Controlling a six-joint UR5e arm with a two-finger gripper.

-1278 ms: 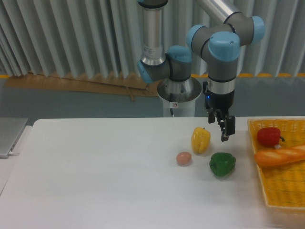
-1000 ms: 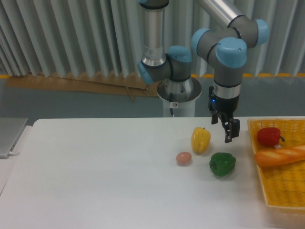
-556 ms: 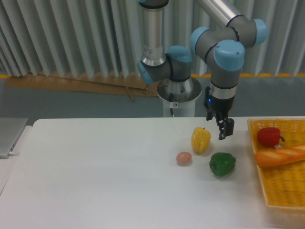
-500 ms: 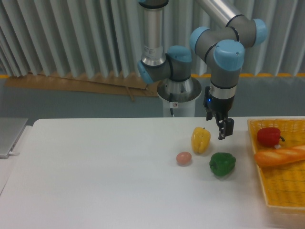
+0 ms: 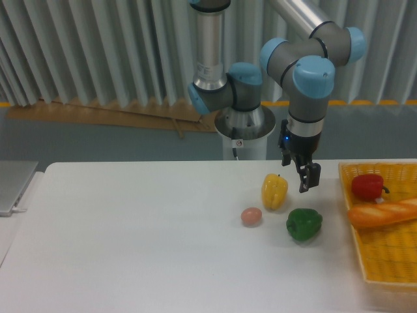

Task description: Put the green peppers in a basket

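Our gripper [image 5: 305, 177] hung above the green pepper [image 5: 303, 223]; its jaws were wide open. We judged centring over it before descending best.

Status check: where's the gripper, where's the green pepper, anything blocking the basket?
Gripper above green pepper, holding nothing; jaws wide open. Pepper on table, outside basket. Red pepper and bread in basket; near half free.

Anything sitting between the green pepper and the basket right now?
No. In the fixed camera view, only bare white table lies between the green pepper and the basket; the gripper hangs above, behind the pepper.
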